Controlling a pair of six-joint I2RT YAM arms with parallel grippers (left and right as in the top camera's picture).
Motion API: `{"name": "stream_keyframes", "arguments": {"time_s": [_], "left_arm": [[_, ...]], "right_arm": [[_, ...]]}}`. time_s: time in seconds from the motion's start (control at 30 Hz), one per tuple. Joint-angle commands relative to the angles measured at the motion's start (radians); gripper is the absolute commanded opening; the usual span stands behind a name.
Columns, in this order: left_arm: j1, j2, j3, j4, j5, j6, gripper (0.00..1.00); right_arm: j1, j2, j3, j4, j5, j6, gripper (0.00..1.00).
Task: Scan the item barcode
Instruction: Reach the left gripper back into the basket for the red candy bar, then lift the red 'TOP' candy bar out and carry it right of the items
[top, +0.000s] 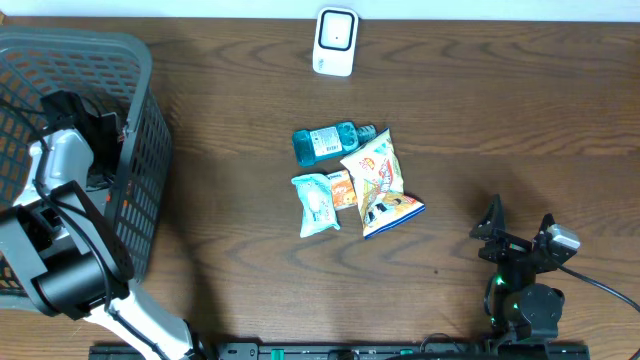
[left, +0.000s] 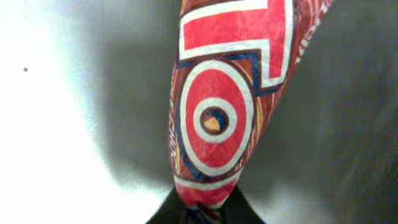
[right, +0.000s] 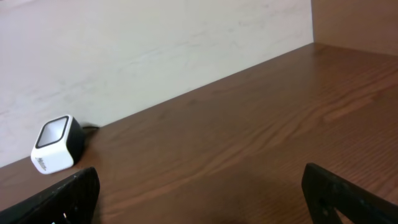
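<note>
Wooden table (top: 520, 110) bears scanner (top: 335, 42), basket (top: 140, 150), bottle (top: 325, 143) — and snack packets (top: 375, 172).

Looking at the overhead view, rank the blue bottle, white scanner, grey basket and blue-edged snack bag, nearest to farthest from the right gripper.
1. Blue-edged snack bag, centre-right, closest to the right gripper.
2. Blue bottle, centre, farther back.
3. White scanner, at the far edge.
4. Grey basket, far left.

We see a red snack packet (left: 214, 118) with white and blue rings, pinched at its lower end by the left end effector (left: 205, 213). The white barcode scanner (top: 335, 42) stands at the tabletop's (top: 500, 100) far edge.
</note>
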Motion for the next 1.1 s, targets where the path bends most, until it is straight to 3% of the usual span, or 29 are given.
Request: {"name": "stream_keyframes", "arguments": {"time_s": [0.0, 0.2, 0.43, 0.53, 0.7, 0.8, 0.83, 0.93, 1.0, 1.07], "left_arm": [[-0.004, 0.044, -0.045, -0.051, -0.106, -0.048, 0.07], [0.013, -0.207, -0.027, -0.054, -0.276, -0.225, 0.07], [0.031, -0.624, -0.027, -0.013, -0.258, -0.419, 0.07], [0.031, -0.795, -0.027, 0.005, -0.130, -0.503, 0.07], [-0.014, -0.970, -0.029, 0.018, 0.410, -0.509, 0.07], [-0.150, -1.021, -0.039, -0.001, 0.741, -0.456, 0.07], [-0.195, -1.026, -0.047, -0.008, 0.761, -0.452, 0.07], [-0.365, -1.023, -0.079, -0.033, 0.717, -0.448, 0.07], [-0.569, -0.985, -0.126, -0.037, 0.611, -0.449, 0.08], [-0.689, -0.946, -0.151, -0.039, 0.562, -0.450, 0.08]], "right_arm": [[-0.004, -0.004, -0.001, -0.004, 0.002, 0.003, 0.99], [-0.004, -0.004, -0.001, -0.004, 0.002, 0.003, 0.99], [-0.004, -0.004, -0.001, -0.004, 0.002, 0.003, 0.99], [-0.004, -0.004, -0.001, -0.004, 0.002, 0.003, 0.99], [-0.004, -0.004, -0.001, -0.004, 0.002, 0.003, 0.99], [-0.004, -0.004, -0.001, -0.004, 0.002, 0.003, 0.99], [-0.004, -0.004, -0.001, -0.004, 0.002, 0.003, 0.99], [-0.004, -0.004, -0.001, -0.004, 0.002, 0.003, 0.99], [-0.004, -0.004, -0.001, -0.004, 0.002, 0.003, 0.99], [-0.004, -0.004, -0.001, -0.004, 0.002, 0.003, 0.99]]}}
